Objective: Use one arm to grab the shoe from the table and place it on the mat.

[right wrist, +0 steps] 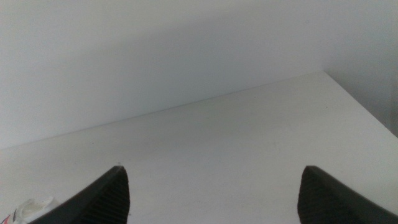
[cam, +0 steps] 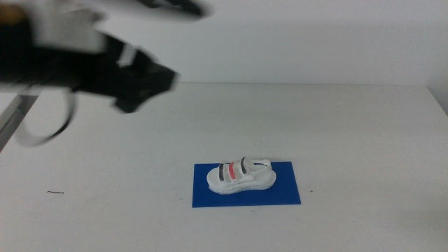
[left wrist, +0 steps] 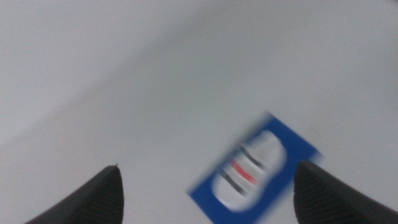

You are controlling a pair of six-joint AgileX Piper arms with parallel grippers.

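The white shoe [cam: 240, 175] with black and red straps lies on its sole on the deep-blue mat [cam: 283, 193], near the middle of the table [cam: 350, 126]. My left gripper [cam: 148, 82] hangs high above the table's far left, well away from the shoe, on the dark arm. In the left wrist view its jaws stand wide apart and empty [left wrist: 209, 167], with the blurred shoe [left wrist: 245, 171] on the mat [left wrist: 292, 144] far below. My right gripper [right wrist: 211, 168] is open and empty, outside the middle view. A bit of the shoe [right wrist: 31, 210] shows at the edge of the right wrist view.
A small dark scratch mark [cam: 54, 192] is on the table's front left. A white wall stands behind the table's far edge. The table's right corner [right wrist: 323, 73] shows in the right wrist view.
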